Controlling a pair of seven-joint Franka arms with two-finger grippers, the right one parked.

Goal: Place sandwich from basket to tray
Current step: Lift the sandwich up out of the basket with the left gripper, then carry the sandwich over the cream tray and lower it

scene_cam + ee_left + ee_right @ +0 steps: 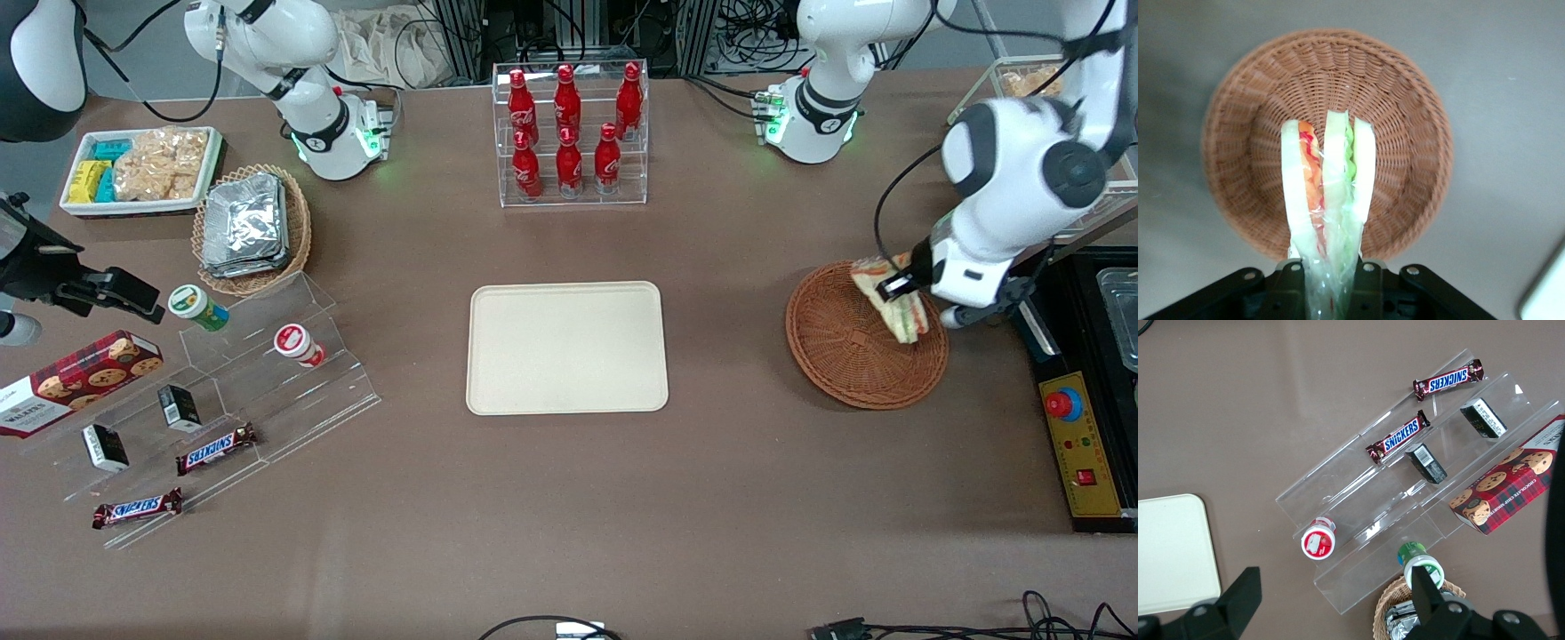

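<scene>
The sandwich [896, 302], a plastic-wrapped wedge of white bread with orange and green filling [1328, 193], hangs above the round brown wicker basket [845, 356]. My left gripper [900, 286] is shut on it, both fingers [1293, 287] pressing its wrapped end. In the left wrist view the basket [1405, 100] lies empty under the sandwich. The cream-beige tray [567, 348] lies flat at mid-table, bare, well apart from the basket toward the parked arm's end. A corner of the tray [1546, 293] shows in the left wrist view.
A clear rack of red cola bottles [569, 133] stands farther from the front camera than the tray. A black control box [1080, 444] with a red button sits beside the basket at the working arm's end. Snack shelves [213, 391] and a foil-packet basket [251, 229] lie toward the parked arm's end.
</scene>
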